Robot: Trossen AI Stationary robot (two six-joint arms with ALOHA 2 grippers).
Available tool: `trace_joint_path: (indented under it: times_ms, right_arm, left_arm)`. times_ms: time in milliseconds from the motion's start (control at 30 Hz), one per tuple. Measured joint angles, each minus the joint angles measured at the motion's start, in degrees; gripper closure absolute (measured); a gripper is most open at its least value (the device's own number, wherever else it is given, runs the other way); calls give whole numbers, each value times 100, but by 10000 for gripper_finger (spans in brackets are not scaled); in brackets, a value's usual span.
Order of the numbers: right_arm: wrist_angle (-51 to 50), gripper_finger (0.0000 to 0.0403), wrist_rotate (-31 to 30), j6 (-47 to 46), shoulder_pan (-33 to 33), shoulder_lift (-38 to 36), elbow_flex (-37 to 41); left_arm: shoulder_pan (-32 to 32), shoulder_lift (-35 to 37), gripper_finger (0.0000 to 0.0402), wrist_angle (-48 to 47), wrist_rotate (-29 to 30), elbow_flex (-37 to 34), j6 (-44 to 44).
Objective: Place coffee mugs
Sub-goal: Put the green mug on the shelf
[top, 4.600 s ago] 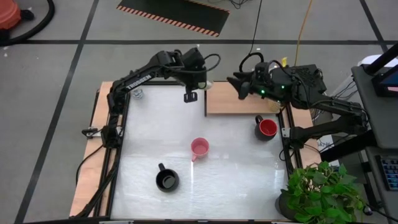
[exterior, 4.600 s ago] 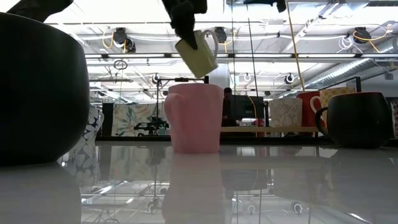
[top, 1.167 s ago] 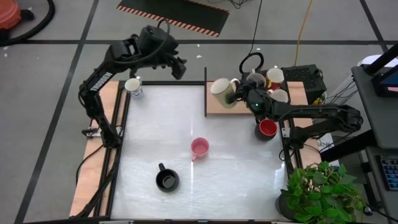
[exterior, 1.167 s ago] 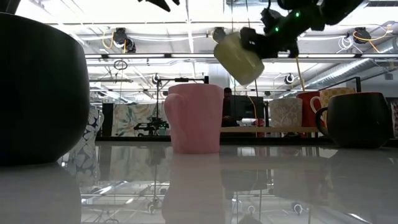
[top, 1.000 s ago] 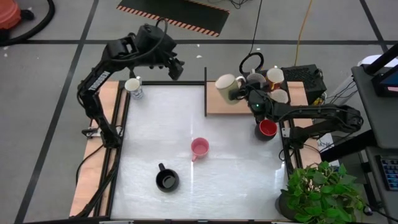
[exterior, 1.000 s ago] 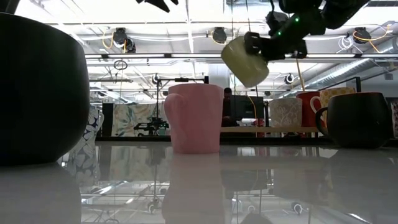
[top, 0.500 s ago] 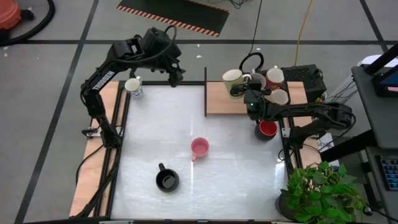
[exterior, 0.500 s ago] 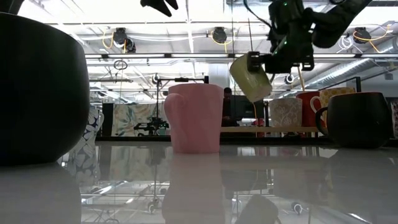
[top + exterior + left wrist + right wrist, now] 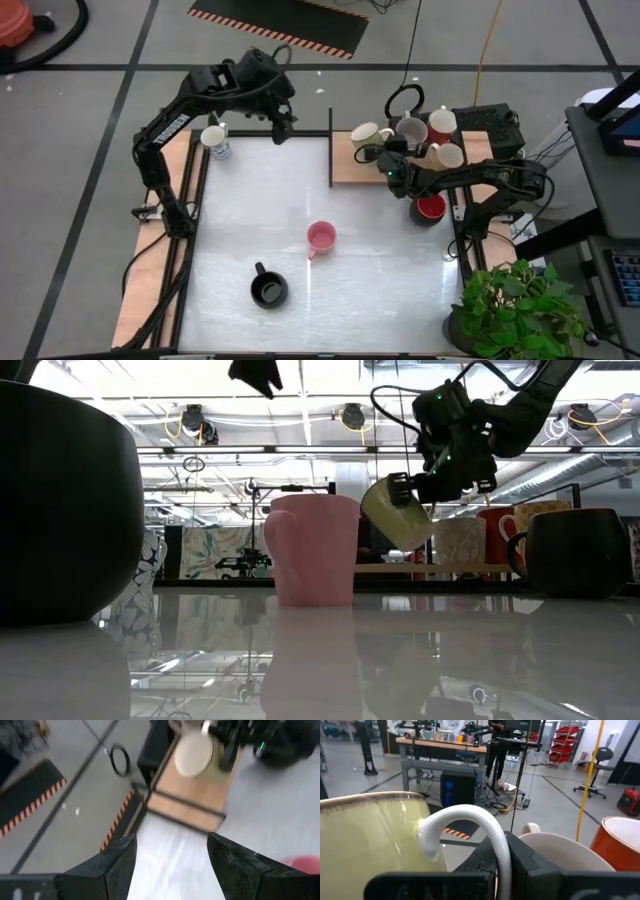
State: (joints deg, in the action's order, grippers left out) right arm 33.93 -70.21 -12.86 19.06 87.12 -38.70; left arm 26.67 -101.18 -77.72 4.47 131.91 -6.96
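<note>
A cream coffee mug [image 9: 365, 135] hangs tilted over the wooden board [image 9: 350, 172] at the table's far right, with my right gripper [image 9: 380, 150] shut on it. In the low view this mug [image 9: 395, 512] is clear of the board. Three more mugs stand on the board: a grey one [image 9: 411, 130], a red one [image 9: 441, 122] and a cream one [image 9: 449, 155]. A pink mug [image 9: 320, 238], a black mug [image 9: 268, 290] and a dark red-lined mug [image 9: 430, 208] stand on the white table. My left gripper [image 9: 283, 126] hovers open over the far edge. My right gripper pinches the cream mug's white handle [image 9: 470, 827] between its two fingers; the handle's loop arches up just ahead of them. The fingers come roughly level from the table's near side. The mug is lifted clear of the board and tilted, its body [image 9: 370, 837] beyond the handle.
A white mug with blue marks [image 9: 213, 138] stands on the white table top at its far left corner. A potted plant [image 9: 520, 310] is at the near right corner. The white table top [image 9: 250, 200] between the left arm and the pink mug is bare.
My right gripper has gone down toward the wooden board with the cream mug, which stays tilted and clear of it. My left gripper has gone a little toward the table's far edge and stayed open.
</note>
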Motion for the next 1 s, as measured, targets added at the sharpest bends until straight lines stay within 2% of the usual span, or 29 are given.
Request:
trace_joint_path:
  times_ms: [267, 667, 1000]
  right_arm:
    - [-392, 396, 449, 136, 47, -1, 2]
    - [-244, 395, 429, -1264, 47, -8, 468]
    - [-37, 394, 434, -1194, 63, -8, 590]
  left_arm:
    - [31, -12, 157, -408, -5, -541, -48]
    - [31, -1, 157, -10, -11, -543, 7]
    - [48, -1, 157, -4, -9, -543, 11]
